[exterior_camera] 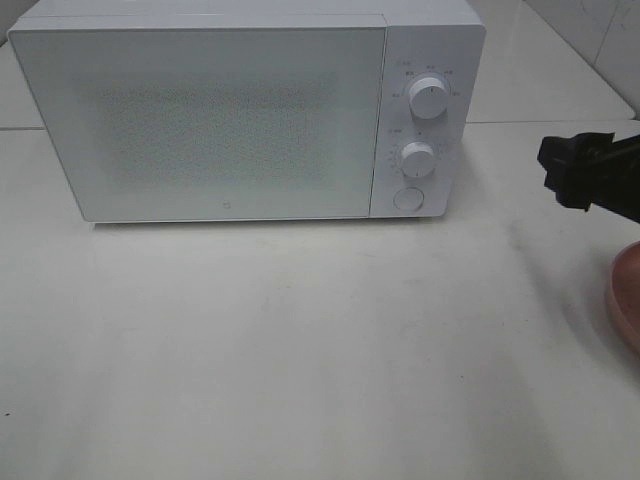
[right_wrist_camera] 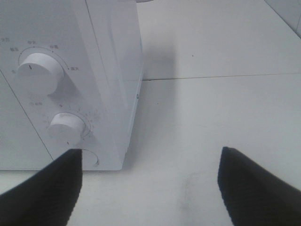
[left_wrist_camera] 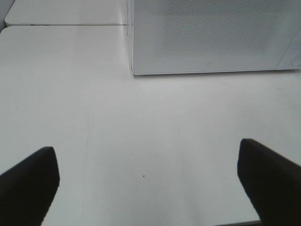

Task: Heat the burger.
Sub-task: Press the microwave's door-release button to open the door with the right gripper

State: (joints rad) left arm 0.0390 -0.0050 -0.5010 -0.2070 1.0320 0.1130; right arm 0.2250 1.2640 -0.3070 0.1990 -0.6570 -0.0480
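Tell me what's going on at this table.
A two-armed robot is set to heat a burger, but nothing is in hand yet. The white microwave stands on the table with its door shut. The left gripper hovers open and empty over bare table in front of it. The right gripper, also open and empty, hangs to the microwave's right, near a pink plate at the view's edge. No burger shows in any view.
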